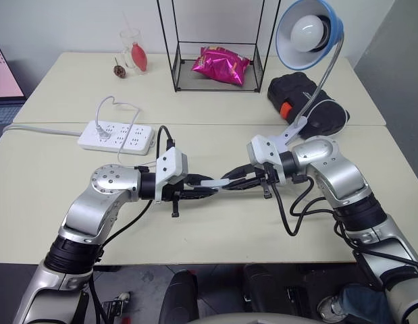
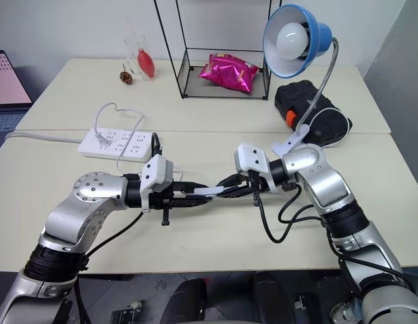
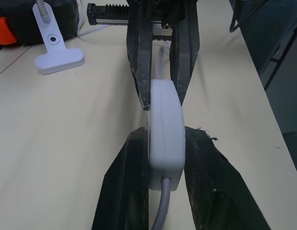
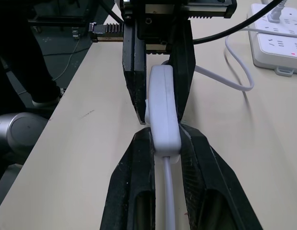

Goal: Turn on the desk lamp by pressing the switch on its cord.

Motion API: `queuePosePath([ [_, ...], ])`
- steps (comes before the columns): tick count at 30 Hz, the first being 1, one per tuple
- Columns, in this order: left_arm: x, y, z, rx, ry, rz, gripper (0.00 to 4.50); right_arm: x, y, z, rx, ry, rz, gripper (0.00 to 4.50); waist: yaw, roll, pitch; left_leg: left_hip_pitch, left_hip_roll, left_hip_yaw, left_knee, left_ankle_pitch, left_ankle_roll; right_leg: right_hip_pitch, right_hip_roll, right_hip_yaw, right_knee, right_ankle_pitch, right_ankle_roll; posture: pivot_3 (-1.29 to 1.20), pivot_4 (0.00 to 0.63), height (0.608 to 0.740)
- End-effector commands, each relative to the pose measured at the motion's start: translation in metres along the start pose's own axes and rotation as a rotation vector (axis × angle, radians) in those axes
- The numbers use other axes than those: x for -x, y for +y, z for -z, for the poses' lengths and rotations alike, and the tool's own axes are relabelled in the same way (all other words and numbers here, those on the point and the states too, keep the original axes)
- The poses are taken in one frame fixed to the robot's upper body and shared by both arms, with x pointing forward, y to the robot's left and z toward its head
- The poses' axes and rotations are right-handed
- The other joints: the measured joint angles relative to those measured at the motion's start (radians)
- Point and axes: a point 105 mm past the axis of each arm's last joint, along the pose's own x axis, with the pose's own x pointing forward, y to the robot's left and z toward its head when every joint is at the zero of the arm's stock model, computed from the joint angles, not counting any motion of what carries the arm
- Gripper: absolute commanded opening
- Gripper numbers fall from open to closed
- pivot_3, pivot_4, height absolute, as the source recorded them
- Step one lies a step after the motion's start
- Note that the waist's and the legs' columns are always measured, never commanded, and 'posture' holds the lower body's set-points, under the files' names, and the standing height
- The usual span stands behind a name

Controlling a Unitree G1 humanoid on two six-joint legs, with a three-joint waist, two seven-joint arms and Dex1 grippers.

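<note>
The switch (image 3: 164, 132) was held above the bench (image 1: 215, 223) between the two grippers, which met nose to nose over the middle of the near bench top. The left gripper (image 1: 207, 191) had its jaws clamped on one end of the small white oblong body, one black finger (image 3: 126, 182) pressed flat against each long side. The right gripper (image 1: 225, 181) came in from the opposite direction with its jaws clamped on the other end of the same switch, its fingers (image 4: 134, 187) squeezing both flanks. The cord (image 4: 168, 196) left the switch between the right jaws and ran back along that gripper; another stretch of it looped across the bench beyond the left jaws toward a white power strip (image 1: 115, 136). The desk lamp (image 1: 308, 34) stood well beyond the right jaws, its blue shade raised on the silver gooseneck, the white bulb facing the cameras, its white clip base (image 3: 57, 52) lying on the bench beside a black case (image 1: 304, 101). Farther back, a wire rack (image 1: 219, 74) held a pink foil bag (image 1: 221, 65).
</note>
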Motion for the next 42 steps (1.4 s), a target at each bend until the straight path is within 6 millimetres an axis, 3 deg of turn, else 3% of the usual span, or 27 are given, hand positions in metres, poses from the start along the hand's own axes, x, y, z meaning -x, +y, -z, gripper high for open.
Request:
queuePosePath([
  [1,0.010,0.016,-0.007,-0.058,0.002,-0.089,0.64,0.002,0.000,-0.010,0.052,-0.013,0.005,0.38,0.000,0.000,0.000,0.000,0.000,0.000,0.000,0.000,0.000,0.000,0.000,0.000,0.000,0.000,0.000,0.00,0.150,0.740],
  [10,0.016,0.028,-0.008,-0.076,0.014,-0.154,0.64,0.003,-0.001,-0.010,0.058,-0.009,0.007,0.38,0.000,0.000,0.000,0.000,0.000,0.000,0.000,0.000,0.000,0.000,0.000,0.000,0.000,0.000,0.000,0.00,0.150,0.740],
  [17,0.016,0.015,-0.016,-0.025,-0.073,-0.099,0.64,0.003,-0.001,-0.011,0.055,-0.019,0.008,0.38,0.000,0.000,0.000,0.000,0.000,0.000,0.000,0.000,0.000,0.000,0.000,0.000,0.000,0.000,0.000,0.00,0.150,0.740],
  [19,0.015,0.013,-0.016,-0.021,-0.072,-0.088,1.33,0.002,-0.001,-0.012,0.055,-0.022,0.006,0.38,0.000,0.000,0.000,0.000,0.000,0.000,0.000,0.000,0.000,0.000,0.000,0.000,0.000,0.000,0.000,0.00,0.150,0.740],
  [26,0.024,0.003,-0.012,-0.020,-0.037,-0.067,2.65,0.003,-0.002,-0.015,0.055,-0.032,0.007,0.38,0.000,0.000,0.000,0.000,0.000,0.000,0.000,0.000,0.000,0.000,0.000,0.000,0.000,0.000,0.000,0.00,0.150,0.740],
  [32,0.025,-0.009,-0.013,0.022,-0.042,-0.055,2.68,0.002,-0.002,-0.016,0.053,-0.041,0.009,0.38,-0.001,0.000,0.000,0.000,0.000,0.000,0.000,0.000,0.000,0.000,0.000,0.000,0.000,0.000,0.000,0.00,0.150,0.740],
  [42,0.015,-0.005,-0.011,0.040,-0.052,-0.077,2.68,0.001,-0.002,-0.017,0.058,-0.042,0.006,0.38,-0.001,0.000,0.000,0.000,0.000,0.000,0.000,0.000,0.000,0.000,0.000,0.000,0.000,0.000,0.000,0.00,0.150,0.740],
])
